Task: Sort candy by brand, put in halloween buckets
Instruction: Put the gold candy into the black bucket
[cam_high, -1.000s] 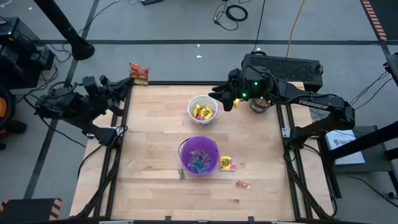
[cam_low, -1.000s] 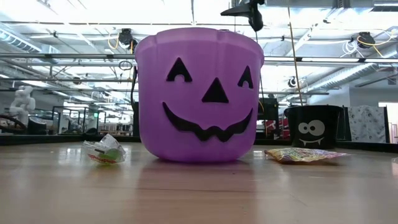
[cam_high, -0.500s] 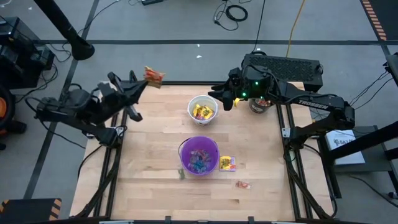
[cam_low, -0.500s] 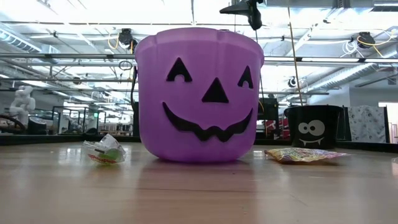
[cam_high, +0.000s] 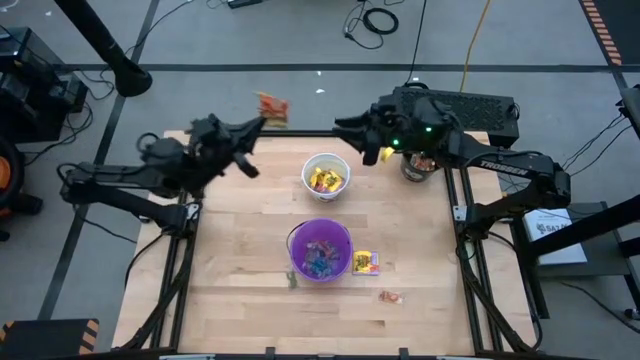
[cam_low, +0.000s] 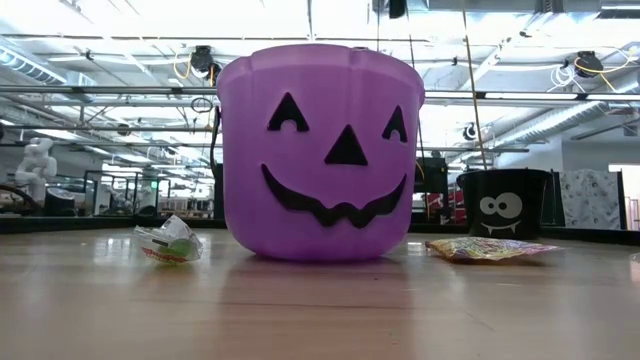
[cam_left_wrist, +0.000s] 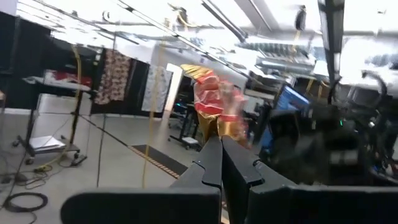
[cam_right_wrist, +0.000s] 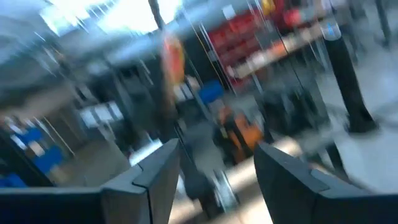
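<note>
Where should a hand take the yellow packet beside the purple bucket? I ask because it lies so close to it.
Come straight down on the yellow packet and pinch its edge farthest from the purple bucket. It lies flat on the table, nearly touching the bucket wall, so that side leaves little finger room.

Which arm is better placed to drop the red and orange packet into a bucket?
The left. Its tool is shut on the crinkly red-orange candy packet, near the white bucket. The right tool is open and empty.
</note>
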